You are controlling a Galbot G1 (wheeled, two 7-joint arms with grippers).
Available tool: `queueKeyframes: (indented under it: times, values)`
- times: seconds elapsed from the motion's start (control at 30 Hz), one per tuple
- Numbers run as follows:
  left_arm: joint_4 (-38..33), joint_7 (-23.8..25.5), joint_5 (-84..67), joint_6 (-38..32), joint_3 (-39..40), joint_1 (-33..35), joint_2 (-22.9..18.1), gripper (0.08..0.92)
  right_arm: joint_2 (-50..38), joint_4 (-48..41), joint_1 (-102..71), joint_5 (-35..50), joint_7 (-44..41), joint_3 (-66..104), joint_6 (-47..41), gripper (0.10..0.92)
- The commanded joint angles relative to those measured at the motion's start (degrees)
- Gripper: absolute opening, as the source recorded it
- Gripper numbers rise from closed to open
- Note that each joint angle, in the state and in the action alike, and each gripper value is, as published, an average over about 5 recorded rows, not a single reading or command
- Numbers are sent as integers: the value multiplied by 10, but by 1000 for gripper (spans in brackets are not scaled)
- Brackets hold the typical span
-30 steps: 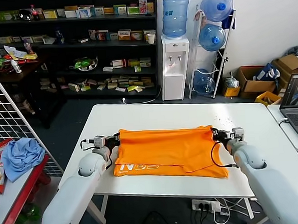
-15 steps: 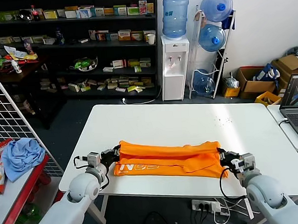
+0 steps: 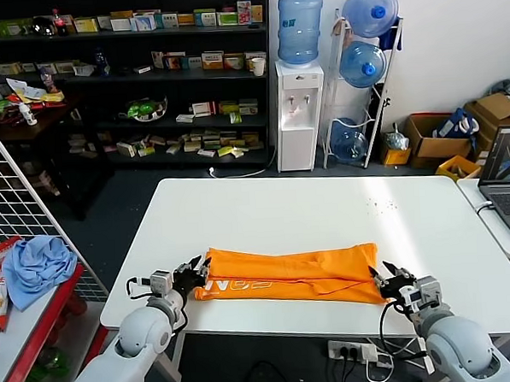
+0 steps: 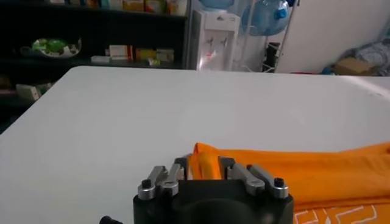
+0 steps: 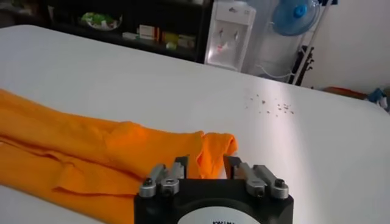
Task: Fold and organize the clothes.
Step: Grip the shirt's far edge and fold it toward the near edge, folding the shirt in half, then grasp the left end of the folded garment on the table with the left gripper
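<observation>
The bright orange T-shirt (image 3: pixel 285 275) lies folded into a long narrow strip along the front of the white table (image 3: pixel 281 202), with white lettering showing near its left end. My left gripper (image 3: pixel 198 271) is at the strip's left end, open, with the shirt's folded end (image 4: pixel 204 161) between its spread fingers. My right gripper (image 3: pixel 386 278) is at the right end, open, with the shirt's corner (image 5: pixel 216 149) between its fingers. Neither grips the cloth. The left wrist view shows my left gripper (image 4: pixel 203 165), and the right wrist view shows my right gripper (image 5: pixel 205 163).
A light blue cloth (image 3: pixel 36 267) lies on a red side table at the left, in front of a wire grid (image 3: pixel 16 195). A laptop (image 3: pixel 507 178) sits on a table at the right. Shelves and a water dispenser (image 3: pixel 300 112) stand behind the table.
Both grippers pulled the shirt's far edge toward the front edge, folding it into a narrow strip. They have since opened and let go.
</observation>
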Motion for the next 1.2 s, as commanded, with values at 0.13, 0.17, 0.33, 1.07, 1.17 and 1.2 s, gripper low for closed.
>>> queueKeyframes:
  times: [0.13,0.17,0.33,1.07,1.17,1.2]
  values:
    - [23,-8,-34,22,-3,0,-8,605,-2,18,-9,8,11,1,-3,700]
    - [24,-8,-38,26,-4,-1,-9,631,-2,19,-9,8,11,0,-3,726]
    - [19,-8,-55,42,-3,-3,-8,709,-1,27,-13,11,12,2,-5,816]
    - [5,4,-68,47,-23,6,0,133,2,42,-22,14,17,6,-6,823]
    - [1,-1,-71,46,-39,6,19,125,3,40,-21,12,20,6,-2,823]
    - [0,-4,-73,46,-45,6,29,125,4,40,-21,11,21,6,0,823]
